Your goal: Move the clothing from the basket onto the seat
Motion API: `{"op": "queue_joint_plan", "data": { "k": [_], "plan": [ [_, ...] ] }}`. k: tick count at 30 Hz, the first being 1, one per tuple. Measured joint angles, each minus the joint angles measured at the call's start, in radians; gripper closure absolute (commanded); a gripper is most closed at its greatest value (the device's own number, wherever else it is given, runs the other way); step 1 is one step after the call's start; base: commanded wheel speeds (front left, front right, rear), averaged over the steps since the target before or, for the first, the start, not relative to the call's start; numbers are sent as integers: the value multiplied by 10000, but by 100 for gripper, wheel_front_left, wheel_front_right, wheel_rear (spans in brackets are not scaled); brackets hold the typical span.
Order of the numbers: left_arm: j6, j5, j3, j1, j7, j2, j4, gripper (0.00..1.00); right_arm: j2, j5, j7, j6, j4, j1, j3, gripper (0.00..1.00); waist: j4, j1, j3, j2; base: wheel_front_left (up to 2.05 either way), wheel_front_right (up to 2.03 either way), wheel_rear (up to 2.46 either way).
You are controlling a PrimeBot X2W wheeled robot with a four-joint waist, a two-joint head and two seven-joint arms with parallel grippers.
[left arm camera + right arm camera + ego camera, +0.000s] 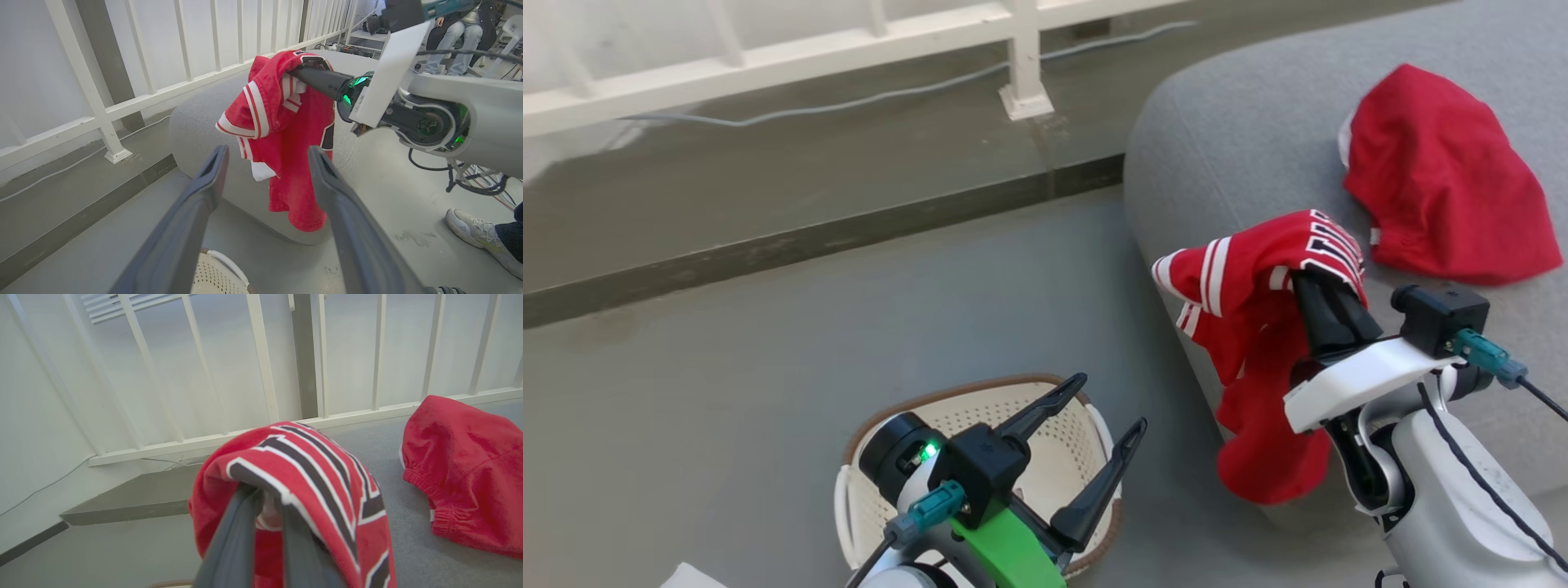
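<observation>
- Although black letters edged in white are seen across the held jersey (310, 477), they are so folded that no word can be read; red and white stripes are shown along its trim.
- The right jaws are clamped together on that jersey. Its soft cloth is draped over the dark right fingers (1327, 314) and is hung down before the rounded side of the seat (1241, 139).
- The right forearm is raised from the lower right of the head view, its fingers pointed up toward the cushion.
- The left jaws are held wide apart with nothing between them. The long tapered left fingers (1098, 490) are poised above the basket (947, 408), which is stood on the grey floor (768, 367) near the seat.
- A second red garment (1445, 180), crumpled and with a gathered hem, is laid on top of the seat, apart from the held one.
- The seat is covered in grey woven fabric; the basket is made of cream perforated plastic with a brown rim and white handles.
</observation>
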Motion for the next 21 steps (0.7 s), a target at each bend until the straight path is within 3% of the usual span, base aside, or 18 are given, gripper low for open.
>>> {"op": "queue_joint_plan", "data": {
  "k": [21],
  "plan": [
    [-86,362,-178,-585,546,128,-270,0,-217,270,-209,-209,-222,-847,-1300,100,-1515,0,1548,0,0,0,0]
  ]
}}
